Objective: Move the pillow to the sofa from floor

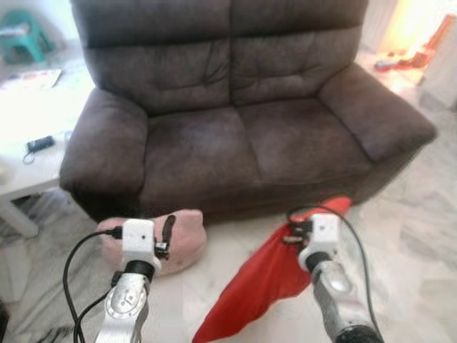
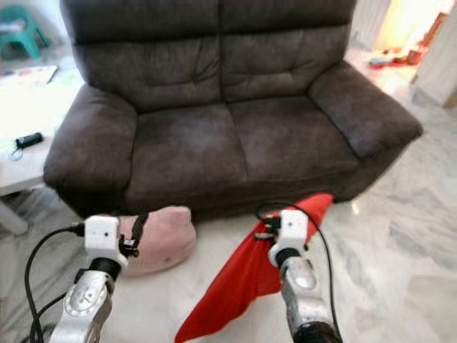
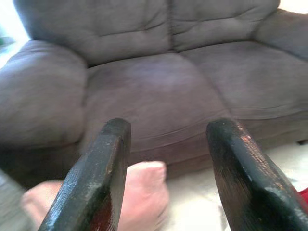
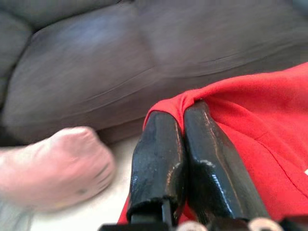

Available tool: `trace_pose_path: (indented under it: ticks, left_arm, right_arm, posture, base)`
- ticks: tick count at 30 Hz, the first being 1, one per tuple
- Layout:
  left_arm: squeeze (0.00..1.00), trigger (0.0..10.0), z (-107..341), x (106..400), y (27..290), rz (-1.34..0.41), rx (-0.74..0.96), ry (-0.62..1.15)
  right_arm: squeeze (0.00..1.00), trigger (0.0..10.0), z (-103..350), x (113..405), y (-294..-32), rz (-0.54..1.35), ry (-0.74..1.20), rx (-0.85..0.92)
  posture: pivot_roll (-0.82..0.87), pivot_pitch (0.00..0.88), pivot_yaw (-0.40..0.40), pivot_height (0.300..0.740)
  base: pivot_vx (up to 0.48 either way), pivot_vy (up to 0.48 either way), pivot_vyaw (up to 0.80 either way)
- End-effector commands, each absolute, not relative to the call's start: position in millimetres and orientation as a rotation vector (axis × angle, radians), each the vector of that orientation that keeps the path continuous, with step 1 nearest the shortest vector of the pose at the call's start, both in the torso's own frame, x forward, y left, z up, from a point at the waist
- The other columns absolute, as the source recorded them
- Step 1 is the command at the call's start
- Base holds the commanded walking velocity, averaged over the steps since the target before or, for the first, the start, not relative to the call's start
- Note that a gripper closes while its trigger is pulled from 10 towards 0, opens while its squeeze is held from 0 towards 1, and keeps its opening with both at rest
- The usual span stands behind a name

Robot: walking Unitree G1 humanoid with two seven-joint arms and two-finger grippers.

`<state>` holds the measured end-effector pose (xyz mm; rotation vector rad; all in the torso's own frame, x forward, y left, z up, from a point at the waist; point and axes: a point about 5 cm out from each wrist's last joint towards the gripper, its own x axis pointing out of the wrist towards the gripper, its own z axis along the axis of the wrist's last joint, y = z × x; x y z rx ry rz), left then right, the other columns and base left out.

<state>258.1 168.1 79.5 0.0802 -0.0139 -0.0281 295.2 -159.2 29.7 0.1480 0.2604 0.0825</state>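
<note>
Pillow [image 1: 187, 239], pink: on floor against sofa [image 1: 235, 128] front, just beyond left gripper [image 3: 166, 168], whose fingers stand wide apart, holding nothing. Right gripper [image 4: 185, 144]: fingers pressed together, pinching red cloth [image 1: 264, 275] that trails to the floor. Both arms reach forward, low. White table [image 1: 28, 168] at left

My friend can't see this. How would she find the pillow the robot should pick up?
Find the big brown sofa. On the floor at its front, below its left armrest, lies the pink pillow. It is soft, round and pale pink, unlike the flat red cloth beside it.
</note>
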Motion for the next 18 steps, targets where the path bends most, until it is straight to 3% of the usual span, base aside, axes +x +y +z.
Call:
trace_pose_path:
  ticks: [1, 5, 11, 14, 18]
  left_arm:
    - [0.0, 10.0, 77, 257, 173, -0.017, 0.094, 0.002]
    - [0.0, 10.0, 77, 257, 173, -0.018, 0.094, 0.003]
    - [0.0, 10.0, 76, 257, 173, -0.02, 0.094, 0.005]
    - [0.0, 10.0, 76, 257, 173, -0.022, 0.094, 0.007]
    - [0.0, 10.0, 75, 257, 172, -0.031, 0.092, 0.013]
  right_arm:
    - [0.0, 10.0, 60, 312, -159, 0.066, 0.097, 0.137]
    - [0.0, 10.0, 61, 313, -169, 0.006, 0.096, 0.105]
    - [0.0, 10.0, 62, 314, -204, -0.179, 0.126, -0.098]
    - [0.0, 10.0, 63, 315, -209, -0.136, 0.126, -0.178]
    - [0.0, 10.0, 60, 316, -198, 0.061, 0.146, -0.215]
  posture:
    - [0.05, 0.025, 0.017, 0.74]
    - [0.05, 0.025, 0.018, 0.74]
    - [0.04, 0.027, 0.018, 0.74]
    - [0.05, 0.029, 0.019, 0.74]
    - [0.04, 0.031, 0.02, 0.74]
  base:
    - [0.0, 0.0, 0.0]
    - [0.0, 0.0, 0.0]
    - [0.0, 0.0, 0.0]
    - [0.0, 0.0, 0.0]
    - [0.0, 0.0, 0.0]
